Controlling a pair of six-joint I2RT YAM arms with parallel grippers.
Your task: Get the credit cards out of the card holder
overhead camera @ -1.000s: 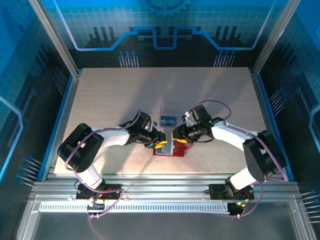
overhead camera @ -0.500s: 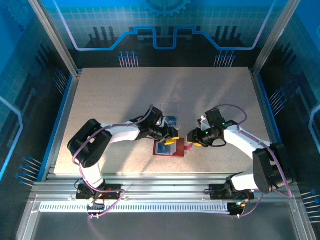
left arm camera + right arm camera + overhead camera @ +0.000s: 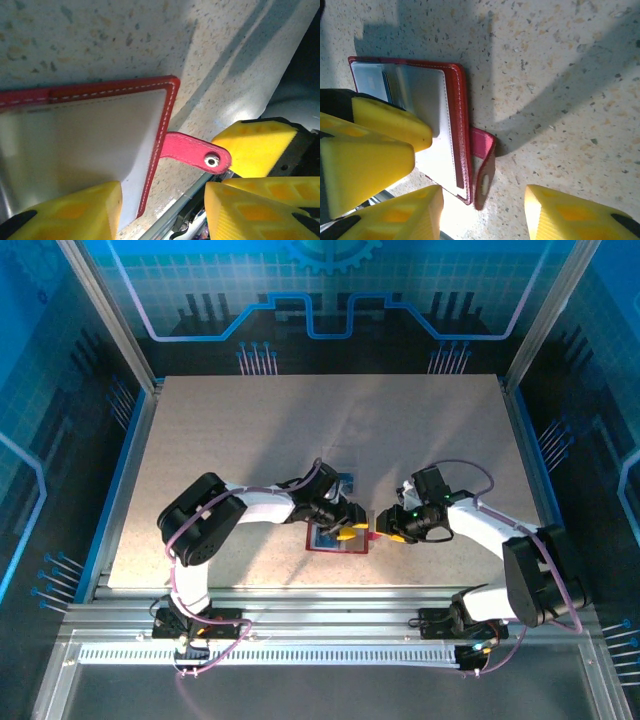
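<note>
The dark red card holder (image 3: 322,540) lies open on the table, grey inner pockets up, its strap tab (image 3: 485,170) sticking out to the right. Bluish credit cards (image 3: 374,82) show in its far pocket. My left gripper (image 3: 165,210) is open low over the right leaf (image 3: 90,130), one finger (image 3: 75,210) over the grey pocket and the other past the tab (image 3: 192,152). My right gripper (image 3: 482,215) is open too, its fingers either side of the tab without touching it. From above, the left gripper (image 3: 350,531) and right gripper (image 3: 384,531) nearly meet.
A blue card (image 3: 347,482) lies just behind the wallet, partly under my left arm. The speckled table (image 3: 250,430) stretches back to the blue walls, with metal rails along the near edge.
My left gripper has reached further right across the wallet and its jaws have widened. My right gripper has drawn back to the wallet's right edge, and the wallet now lies open.
</note>
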